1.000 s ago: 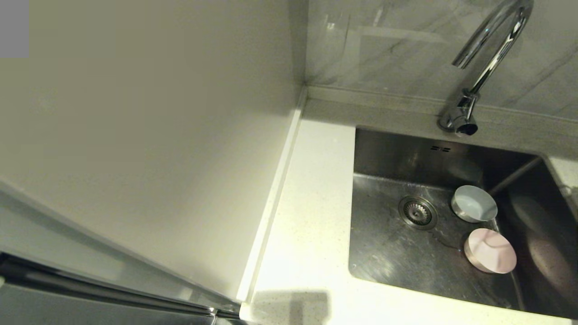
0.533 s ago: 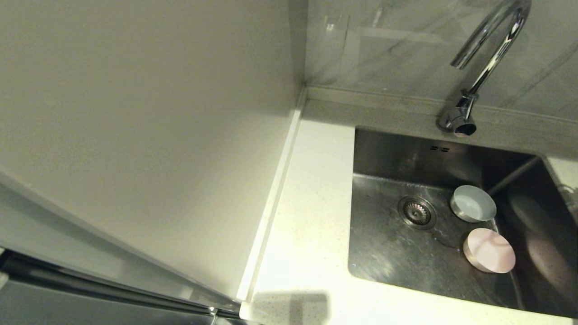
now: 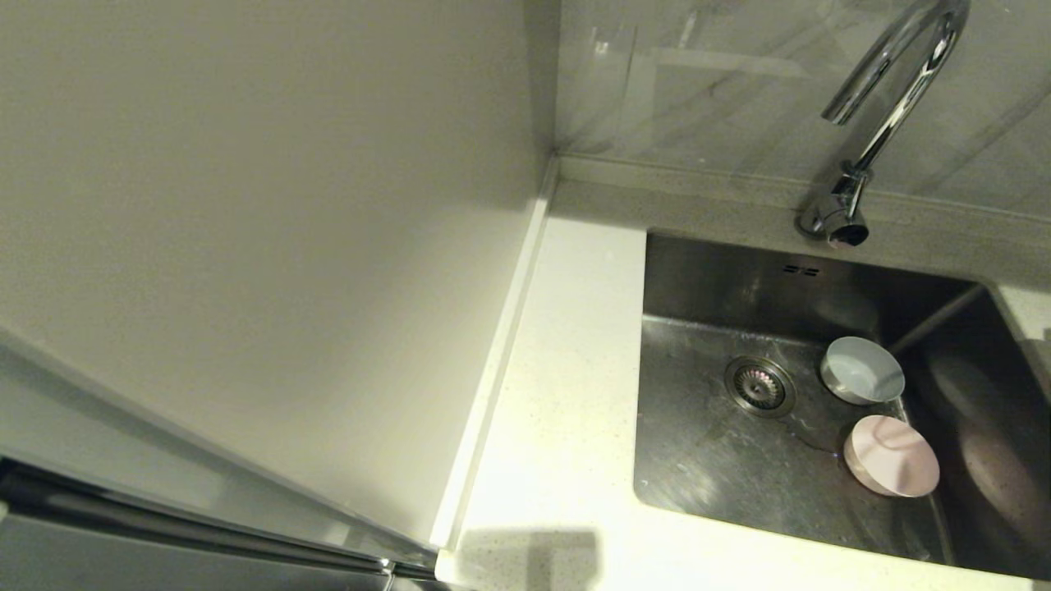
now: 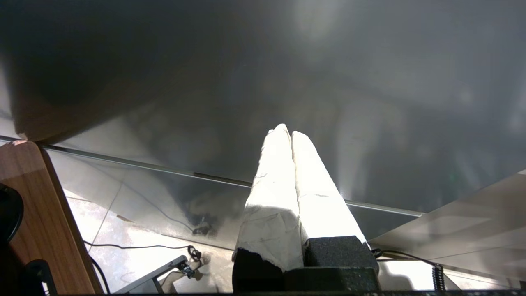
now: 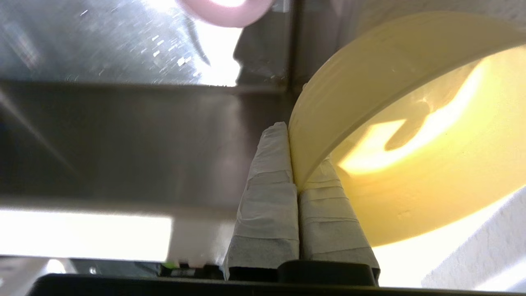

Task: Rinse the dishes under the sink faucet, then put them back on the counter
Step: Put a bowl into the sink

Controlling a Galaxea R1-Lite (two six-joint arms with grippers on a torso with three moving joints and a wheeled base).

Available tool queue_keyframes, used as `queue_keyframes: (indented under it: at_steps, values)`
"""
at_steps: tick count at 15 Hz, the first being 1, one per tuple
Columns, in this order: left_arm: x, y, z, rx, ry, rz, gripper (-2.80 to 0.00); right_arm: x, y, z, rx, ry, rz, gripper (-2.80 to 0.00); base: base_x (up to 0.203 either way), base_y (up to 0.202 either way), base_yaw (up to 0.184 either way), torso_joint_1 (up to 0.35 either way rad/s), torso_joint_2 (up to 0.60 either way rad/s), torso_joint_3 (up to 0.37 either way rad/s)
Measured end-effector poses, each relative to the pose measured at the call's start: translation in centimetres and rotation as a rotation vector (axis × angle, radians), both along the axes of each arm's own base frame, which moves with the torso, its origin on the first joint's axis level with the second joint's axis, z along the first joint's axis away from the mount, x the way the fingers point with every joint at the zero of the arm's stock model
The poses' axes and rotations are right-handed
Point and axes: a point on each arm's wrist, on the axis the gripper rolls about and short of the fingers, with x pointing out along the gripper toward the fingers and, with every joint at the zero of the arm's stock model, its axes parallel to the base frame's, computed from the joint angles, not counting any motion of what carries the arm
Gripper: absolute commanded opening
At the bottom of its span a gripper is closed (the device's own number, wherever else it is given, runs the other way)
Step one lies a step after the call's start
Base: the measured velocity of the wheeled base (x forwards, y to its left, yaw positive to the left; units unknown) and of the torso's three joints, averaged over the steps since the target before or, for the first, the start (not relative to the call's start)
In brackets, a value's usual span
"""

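Observation:
The steel sink (image 3: pixel 706 468) holds two bowls to the right of its drain (image 3: pixel 759 386): a pale grey-blue one (image 3: pixel 862 371) and a pink one (image 3: pixel 892 455), both tilted. The chrome faucet (image 3: pixel 883 107) arches over the basin's back edge. No gripper shows in the head view. In the right wrist view my right gripper (image 5: pixel 289 135) is shut on the rim of the yellow-green bowl (image 5: pixel 411 123), beside the sink wall (image 5: pixel 123 131), with the pink bowl (image 5: pixel 226 10) beyond. My left gripper (image 4: pixel 287 131) is shut on nothing, parked low by a cabinet front.
White speckled counter (image 3: pixel 566 394) runs along the sink's left side and front, bounded on the left by a plain cream wall panel (image 3: pixel 287 246). A patch of speckled counter (image 5: pixel 485 255) shows under the held bowl. The floor with cables lies below the left arm.

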Motion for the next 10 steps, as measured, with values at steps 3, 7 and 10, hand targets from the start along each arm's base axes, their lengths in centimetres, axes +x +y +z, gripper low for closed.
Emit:
queue_keyframes:
  at_steps: [3, 7, 10]
  values:
    - [0.0, 0.0, 0.0, 0.0, 0.0, 0.0, -2.8, -1.8, 3.2, 1.6, -0.003, -0.013, 0.053, -2.8, 0.0, 0.0, 0.0, 0.0, 0.0, 0.0]
    - [0.0, 0.0, 0.0, 0.0, 0.0, 0.0, -2.8, -3.8, 8.9, 1.8, 0.03, 0.019, 0.183, -2.8, 0.0, 0.0, 0.0, 0.0, 0.0, 0.0]
    - [0.0, 0.0, 0.0, 0.0, 0.0, 0.0, -2.8, -4.3, 13.9, 0.8, 0.045, 0.072, 0.354, -2.8, 0.0, 0.0, 0.0, 0.0, 0.0, 0.0]
